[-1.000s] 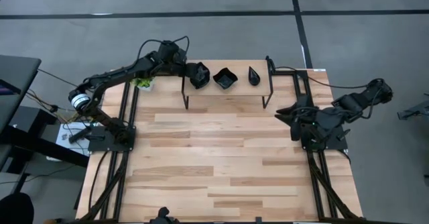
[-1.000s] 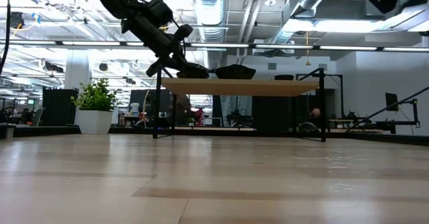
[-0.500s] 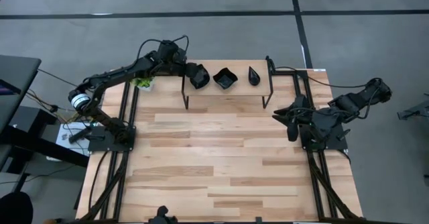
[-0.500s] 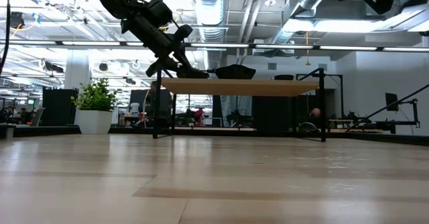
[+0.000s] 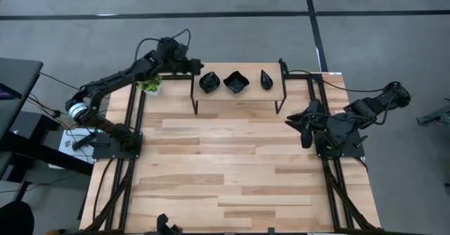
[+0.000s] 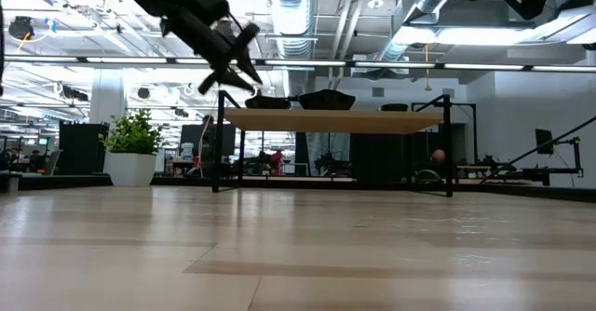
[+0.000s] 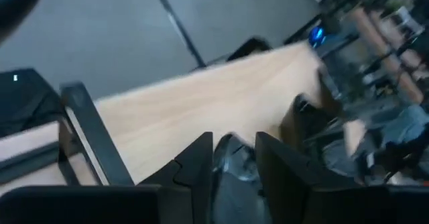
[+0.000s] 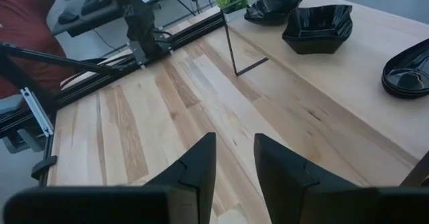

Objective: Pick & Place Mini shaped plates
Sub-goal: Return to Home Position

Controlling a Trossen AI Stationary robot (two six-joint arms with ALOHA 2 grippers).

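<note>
Left gripper [image 5: 197, 68] has pulled back off the shelf [image 5: 246, 96]. We mark it just beside the shelf's left end, jaws apart, empty. On the shelf, in a row, sit the leaf-shaped plate [image 5: 208, 83], wavy square plate [image 5: 235, 83] and teardrop plate [image 5: 266, 79]. Right gripper [image 5: 301, 128] waits beyond the shelf's right end, jaws slightly apart.

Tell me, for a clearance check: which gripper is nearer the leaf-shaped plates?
Left. The left gripper hangs just beside the leaf-shaped plates; the right gripper sits beyond the shelf's other end.
</note>
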